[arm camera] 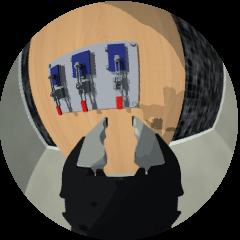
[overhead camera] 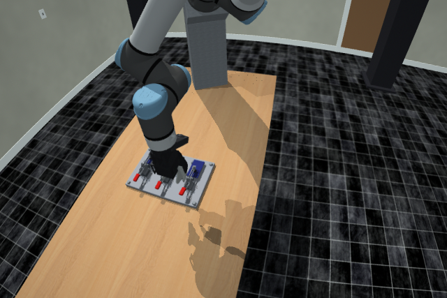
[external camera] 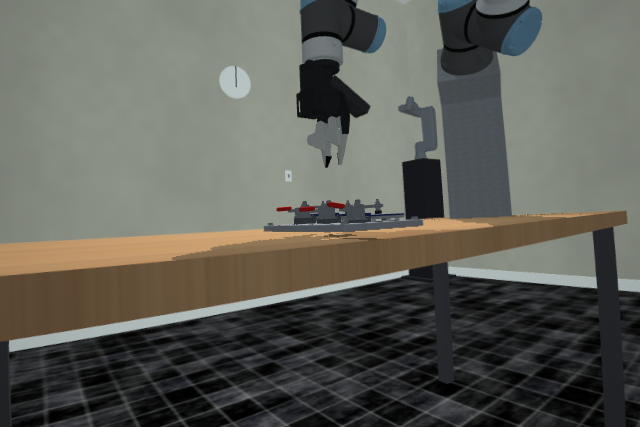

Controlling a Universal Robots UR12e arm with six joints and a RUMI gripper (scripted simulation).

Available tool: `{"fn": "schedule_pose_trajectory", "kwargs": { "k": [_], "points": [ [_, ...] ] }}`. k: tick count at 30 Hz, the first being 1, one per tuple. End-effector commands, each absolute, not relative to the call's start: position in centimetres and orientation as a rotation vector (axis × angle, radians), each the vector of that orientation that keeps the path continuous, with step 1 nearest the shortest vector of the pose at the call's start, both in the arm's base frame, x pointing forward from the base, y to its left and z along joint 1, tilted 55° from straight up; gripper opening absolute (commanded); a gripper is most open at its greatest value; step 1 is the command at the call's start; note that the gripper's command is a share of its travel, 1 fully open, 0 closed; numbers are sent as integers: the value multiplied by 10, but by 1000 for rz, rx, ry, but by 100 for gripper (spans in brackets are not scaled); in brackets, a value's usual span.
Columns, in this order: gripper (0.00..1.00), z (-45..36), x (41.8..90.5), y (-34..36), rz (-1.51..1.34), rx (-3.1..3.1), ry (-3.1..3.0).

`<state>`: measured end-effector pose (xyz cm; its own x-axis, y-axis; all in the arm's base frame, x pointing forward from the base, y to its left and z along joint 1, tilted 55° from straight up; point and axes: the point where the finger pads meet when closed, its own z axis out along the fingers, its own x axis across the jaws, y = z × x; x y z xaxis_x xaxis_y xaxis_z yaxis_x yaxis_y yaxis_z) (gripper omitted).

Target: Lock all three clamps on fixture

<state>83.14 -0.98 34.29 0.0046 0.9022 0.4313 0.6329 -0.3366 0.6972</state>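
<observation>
A grey fixture plate (overhead camera: 170, 181) lies on the wooden table and carries three toggle clamps with red handles (overhead camera: 136, 177) (overhead camera: 157, 184) (overhead camera: 182, 190). Each clamp bar reaches over a blue part (overhead camera: 196, 165). In the side view the handles (external camera: 307, 208) lie low and nearly level on the fixture (external camera: 341, 225); one (external camera: 336, 204) sits slightly higher. I cannot tell whether any clamp is locked. My gripper (external camera: 333, 161) hangs well above the fixture, fingers pointing down, a little apart and empty. In the wrist view the gripper (arm camera: 119, 122) is just in front of the handles (arm camera: 84, 105).
The robot's grey pedestal (overhead camera: 207, 49) stands at the table's far end. Black stands (overhead camera: 397, 31) are on the floor beyond the table. A black box with a grey bracket (external camera: 422, 187) shows behind the fixture. The table's right edge is near the fixture.
</observation>
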Motion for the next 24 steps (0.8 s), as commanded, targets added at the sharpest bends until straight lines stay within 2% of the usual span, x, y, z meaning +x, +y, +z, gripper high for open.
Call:
{"fn": "schedule_pose_trajectory", "kwargs": {
  "k": [1, 24],
  "points": [
    [28, 343, 831, -10, 1249, 1981, 1590],
    [28, 334, 843, -5, 1249, 1981, 1590]
  ]
}}
